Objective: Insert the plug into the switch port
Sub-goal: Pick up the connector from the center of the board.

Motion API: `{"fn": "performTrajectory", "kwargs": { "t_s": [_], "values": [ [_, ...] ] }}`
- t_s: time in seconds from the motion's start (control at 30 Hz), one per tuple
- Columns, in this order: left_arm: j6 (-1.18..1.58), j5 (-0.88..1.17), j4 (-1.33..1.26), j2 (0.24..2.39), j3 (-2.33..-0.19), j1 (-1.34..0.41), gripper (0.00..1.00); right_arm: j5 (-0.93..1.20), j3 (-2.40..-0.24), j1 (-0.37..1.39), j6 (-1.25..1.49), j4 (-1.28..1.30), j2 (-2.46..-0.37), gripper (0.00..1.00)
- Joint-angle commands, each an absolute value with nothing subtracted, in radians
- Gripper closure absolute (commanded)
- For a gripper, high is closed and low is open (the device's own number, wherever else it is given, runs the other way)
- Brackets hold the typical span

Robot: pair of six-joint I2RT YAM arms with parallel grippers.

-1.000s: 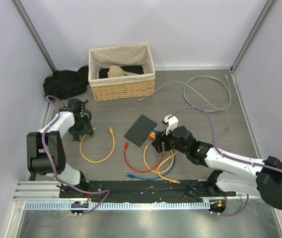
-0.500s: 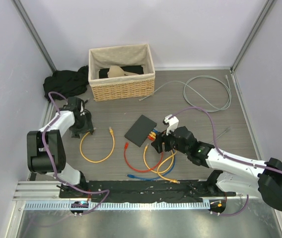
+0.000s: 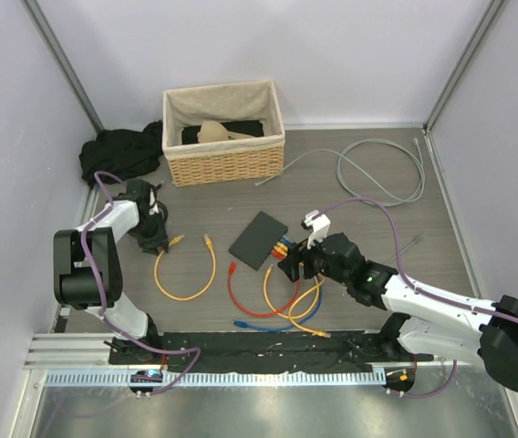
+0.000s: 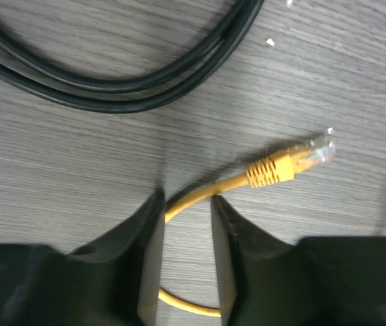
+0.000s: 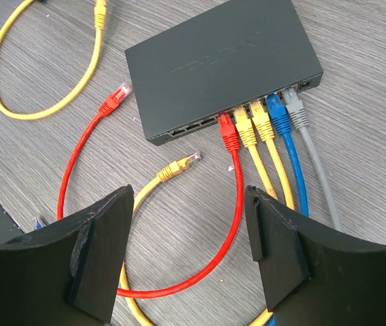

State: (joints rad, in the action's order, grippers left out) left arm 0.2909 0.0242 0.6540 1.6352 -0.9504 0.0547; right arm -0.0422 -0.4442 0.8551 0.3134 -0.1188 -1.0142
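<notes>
My left gripper (image 4: 185,221) stands narrowly parted astride the yellow cable (image 4: 206,190), not yet pinching. Its plug (image 4: 295,159) lies just ahead, rightward. I'd grip nearer that plug for control. The switch (image 5: 220,64) sits just ahead of my wide-spread right gripper (image 5: 187,210).

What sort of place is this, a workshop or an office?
Probably a robot test cell in a lab: a wood-grain table boxed in by plain pale panels, two arms bolted at its edge, and a network switch with coloured patch cables.
</notes>
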Motion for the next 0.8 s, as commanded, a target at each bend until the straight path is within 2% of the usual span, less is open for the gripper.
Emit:
{"fn": "performTrajectory", "kwargs": {
  "t_s": [0.0,0.13,0.17,0.5,0.77],
  "values": [
    [0.333,0.135,0.673,1.634,-0.933,0.052,0.77,-0.035,-0.449,0.856,0.314,-0.150,-1.005,0.27],
    [0.354,0.137,0.693,1.574,-0.917,0.052,0.92,-0.031,-0.462,0.856,0.311,-0.152,-1.023,0.26],
    [0.357,0.138,0.698,1.563,-0.916,0.054,1.00,-0.025,-0.465,0.856,0.311,-0.150,-1.026,0.26],
    [0.515,0.201,0.746,1.310,-0.890,0.026,1.00,0.066,-0.583,0.859,0.253,-0.100,-1.115,0.27],
    [0.799,0.143,0.724,1.148,-0.839,-0.152,1.00,0.032,-0.764,0.974,0.160,-0.130,-1.242,0.26]
  ]
}}
